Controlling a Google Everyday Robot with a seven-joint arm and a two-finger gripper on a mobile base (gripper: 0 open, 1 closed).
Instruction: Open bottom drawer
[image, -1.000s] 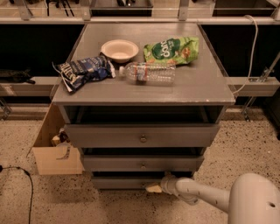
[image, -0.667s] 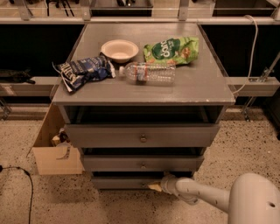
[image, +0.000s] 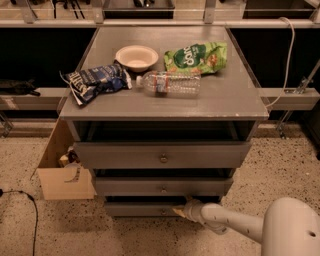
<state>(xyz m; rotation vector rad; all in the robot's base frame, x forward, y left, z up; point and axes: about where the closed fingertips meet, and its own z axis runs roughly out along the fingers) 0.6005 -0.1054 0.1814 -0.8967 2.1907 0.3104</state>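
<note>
At bottom drawer (image: 135, 209), gripper (image: 178, 212).

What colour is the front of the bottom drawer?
Gray: the bottom drawer shows best in the camera view, with the gripper at its front.

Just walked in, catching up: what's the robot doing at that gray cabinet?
The robot's arm reaches low, with its gripper at the front of the bottom drawer. Whether it has hold of anything isn't clear. A bowl, a water bottle, a blue snack bag and a green snack bag lie on top.
</note>
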